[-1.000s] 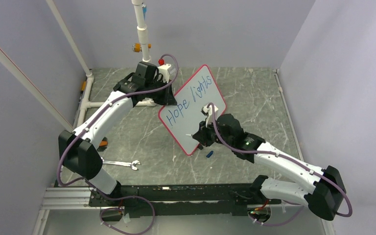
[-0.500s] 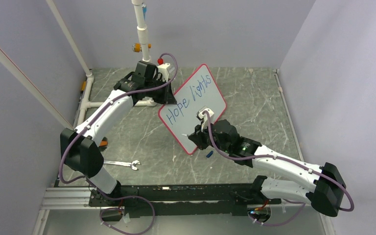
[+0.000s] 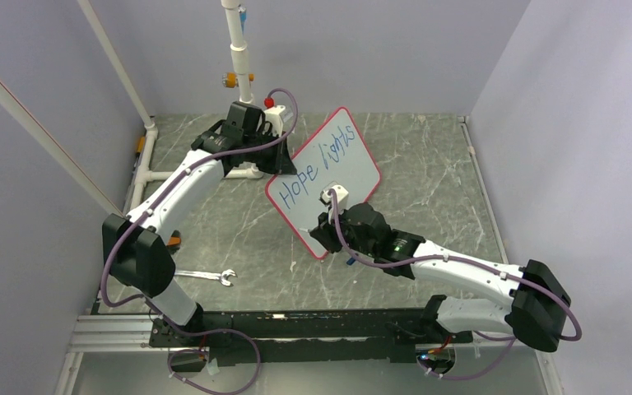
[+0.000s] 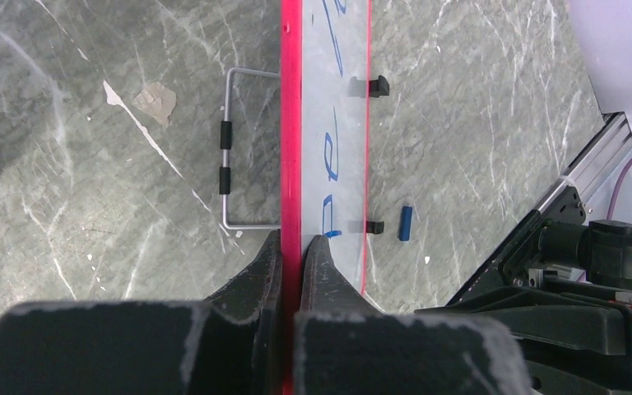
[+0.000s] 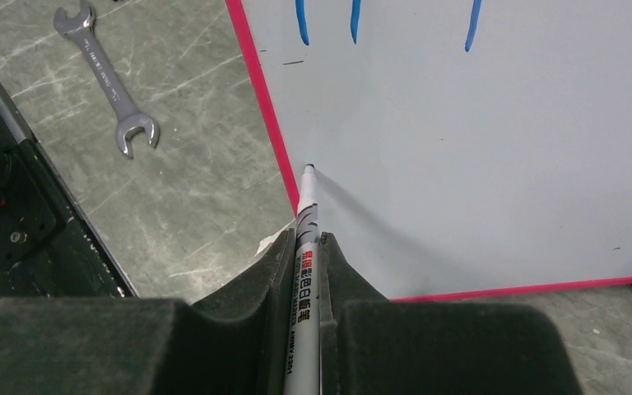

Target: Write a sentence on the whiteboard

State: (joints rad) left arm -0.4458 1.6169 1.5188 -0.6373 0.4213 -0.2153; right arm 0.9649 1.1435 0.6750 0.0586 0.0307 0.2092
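Observation:
The whiteboard [image 3: 354, 169] stands tilted on the table, red-bordered, with its black feet [image 4: 376, 85] on the lower edge. The sentence [image 3: 317, 167] in blue reads "Hope lights" on one line. My left gripper [image 3: 282, 162] is shut on the board's red edge [image 4: 292, 123], one finger on each face. My right gripper [image 5: 307, 240] is shut on a white marker [image 5: 305, 247]. The marker's tip [image 5: 309, 169] rests on the white surface just inside the red border, below the blue strokes [image 5: 301, 20] and near the board's lower left corner.
A blue marker cap [image 3: 350, 260] lies on the table by the board's near corner. A steel wrench [image 3: 206, 276] lies by the left arm's base. A wire stand [image 4: 227, 148] lies flat behind the board. A white pipe [image 3: 239, 49] rises at the back.
My right arm has carried the marker a little down and to the left across the board, near the lower left corner. The left gripper and the board have held still.

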